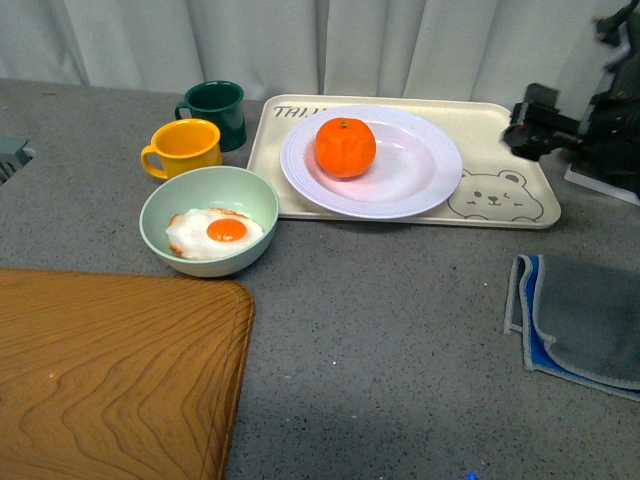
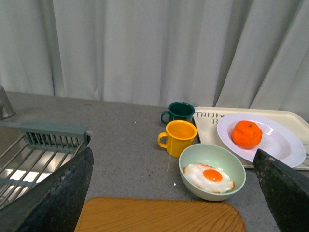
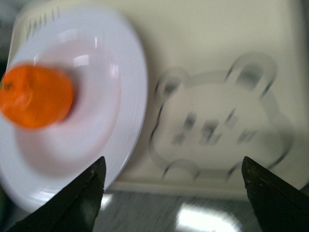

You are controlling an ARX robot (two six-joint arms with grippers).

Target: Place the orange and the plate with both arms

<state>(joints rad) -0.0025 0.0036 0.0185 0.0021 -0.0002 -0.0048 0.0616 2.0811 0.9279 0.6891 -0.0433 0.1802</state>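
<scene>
Orange mandarin (image 1: 345, 147) in white plate (image 1: 420, 172) on bear tray (image 1: 500, 196); right gripper (image 3: 172, 163) gapes at the tray's right edge, left gripper (image 2: 172, 157) gapes well away.

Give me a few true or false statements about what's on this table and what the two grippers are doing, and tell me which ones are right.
1. The orange sits on the white plate. True.
2. The plate rests on the wooden board. False: it rests on the cream tray with the bear drawing.
3. The fried egg is in the yellow mug. False: it lies in the pale green bowl.
4. The left gripper and right gripper are both open and hold nothing. True.
5. A grey cloth lies on the table on the robot's right side. True.
</scene>
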